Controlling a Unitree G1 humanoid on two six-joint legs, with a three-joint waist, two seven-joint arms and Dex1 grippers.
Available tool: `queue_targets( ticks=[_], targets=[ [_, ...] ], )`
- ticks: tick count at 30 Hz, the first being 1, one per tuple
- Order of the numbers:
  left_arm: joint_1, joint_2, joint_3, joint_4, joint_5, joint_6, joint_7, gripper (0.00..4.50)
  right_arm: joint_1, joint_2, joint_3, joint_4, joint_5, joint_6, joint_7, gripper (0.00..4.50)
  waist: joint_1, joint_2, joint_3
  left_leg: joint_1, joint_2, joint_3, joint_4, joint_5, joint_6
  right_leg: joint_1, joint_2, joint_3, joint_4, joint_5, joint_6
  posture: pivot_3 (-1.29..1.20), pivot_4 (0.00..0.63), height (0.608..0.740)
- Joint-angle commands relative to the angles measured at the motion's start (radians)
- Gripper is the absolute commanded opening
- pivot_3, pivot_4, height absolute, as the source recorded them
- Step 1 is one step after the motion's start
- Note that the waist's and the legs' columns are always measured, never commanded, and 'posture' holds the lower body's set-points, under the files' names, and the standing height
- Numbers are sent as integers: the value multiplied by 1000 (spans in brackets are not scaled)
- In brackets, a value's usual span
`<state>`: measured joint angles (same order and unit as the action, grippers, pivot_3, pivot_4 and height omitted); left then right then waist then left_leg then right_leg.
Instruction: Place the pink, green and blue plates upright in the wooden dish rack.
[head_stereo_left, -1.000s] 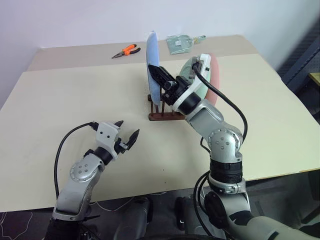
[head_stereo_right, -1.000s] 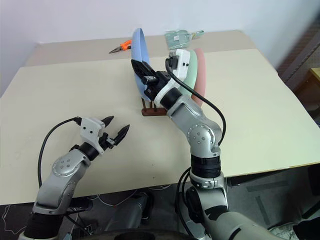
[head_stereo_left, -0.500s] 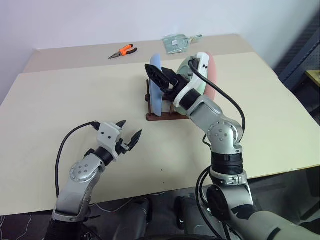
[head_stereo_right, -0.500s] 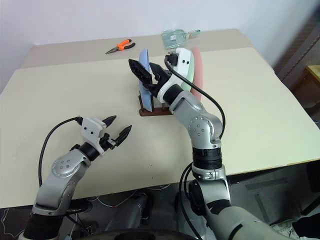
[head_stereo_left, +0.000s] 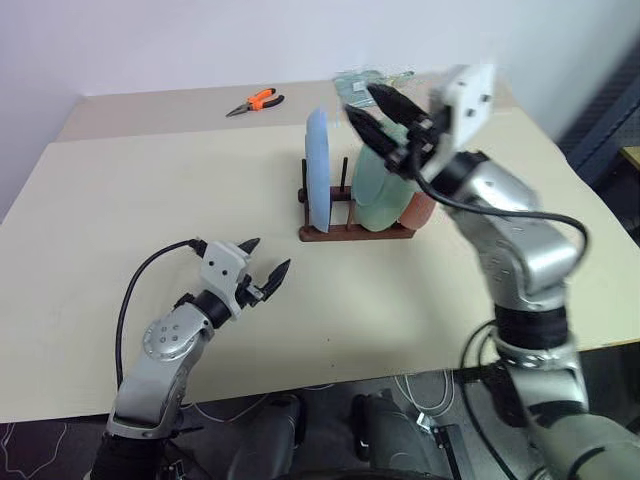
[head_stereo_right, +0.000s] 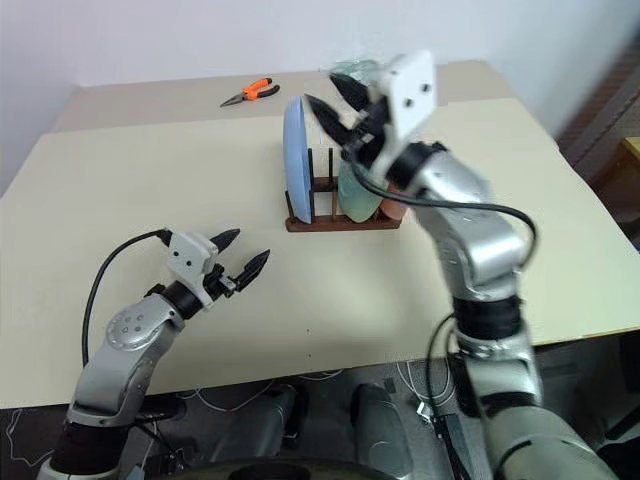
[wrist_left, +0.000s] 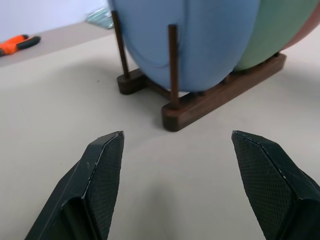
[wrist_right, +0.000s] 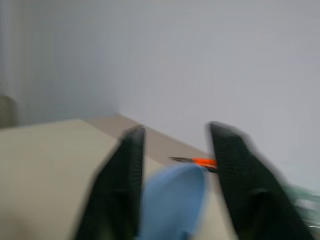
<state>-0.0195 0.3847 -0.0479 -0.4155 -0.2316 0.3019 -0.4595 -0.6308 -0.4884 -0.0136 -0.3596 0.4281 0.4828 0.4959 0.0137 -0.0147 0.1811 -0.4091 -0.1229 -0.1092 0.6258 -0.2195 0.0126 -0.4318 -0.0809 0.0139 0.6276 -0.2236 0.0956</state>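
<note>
Blue plate (head_stereo_left: 318, 170) upright in the rack (head_stereo_left: 352, 231), right pincer (head_stereo_left: 372, 108) parted above it (empty), left pincer (head_stereo_left: 262, 268) wide, empty

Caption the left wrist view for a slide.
Open left gripper faces wooden dish rack holding blue plate and green plate upright.

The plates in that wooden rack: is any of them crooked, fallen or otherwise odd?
The green plate leans to the right, toward the pink one. The round blue plate, pale green plate and pink plate all stand on edge in the dark wooden dish rack.
</note>
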Motion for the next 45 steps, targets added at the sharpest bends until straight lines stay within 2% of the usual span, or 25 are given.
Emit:
queue_targets(
  ticks=[1, 5, 13, 27, 35, 42, 45],
  targets=[
    [-27, 10, -16, -25, -15, 0, -40, 3540, 130, -130, -62, -119, 15, 22, 107, 32, 0, 0, 0, 0, 0, 0, 0, 0, 0, 0, 0, 0, 0, -1, -1, 0, 150, 729],
    [-62, 14, -37, -2, -18, -2, -82, 3540, 320, -279, -39, -206, -80, -25, 177, 32, -2, 2, 1, -1, 0, 0, 1, 0, 1, 1, 0, 0, -1, -2, 0, 0, 150, 729],
    [-97, 13, -67, 17, -17, -4, -127, 3540, 413, -307, 15, -159, -274, -34, 103, 32, 1, 2, 1, -1, 1, 1, 3, -1, 1, 2, 0, 0, -2, -2, 0, 0, 150, 729],
    [-59, 2, -77, -13, 0, 2, -104, 3540, 302, -213, 87, -14, -387, -146, 96, 32, 0, 2, 1, -1, 1, 1, 3, -1, 2, 3, 0, -1, -6, -1, 0, 0, 150, 729],
    [-37, 2, -76, -30, 3, 8, -87, 3540, 216, -170, 113, -16, -397, -175, 115, 32, 0, 2, 1, -1, 1, 1, 3, -1, 2, 4, 0, -1, -6, -1, 0, 0, 150, 729],
    [-32, 2, -84, -31, 8, 7, -80, 3540, 205, -171, 112, -7, -421, -182, 130, 32, 0, 2, 1, -1, 1, 1, 3, -1, 2, 4, 0, -1, -6, -1, 1, 0, 150, 729],
    [-29, 6, -81, -29, 8, 6, -79, 3540, 235, -206, 84, -10, -413, -183, 163, 32, 0, 2, 1, -1, 1, 1, 3, -1, 2, 4, 0, -1, -6, -1, 1, 0, 150, 729]
  ],
)
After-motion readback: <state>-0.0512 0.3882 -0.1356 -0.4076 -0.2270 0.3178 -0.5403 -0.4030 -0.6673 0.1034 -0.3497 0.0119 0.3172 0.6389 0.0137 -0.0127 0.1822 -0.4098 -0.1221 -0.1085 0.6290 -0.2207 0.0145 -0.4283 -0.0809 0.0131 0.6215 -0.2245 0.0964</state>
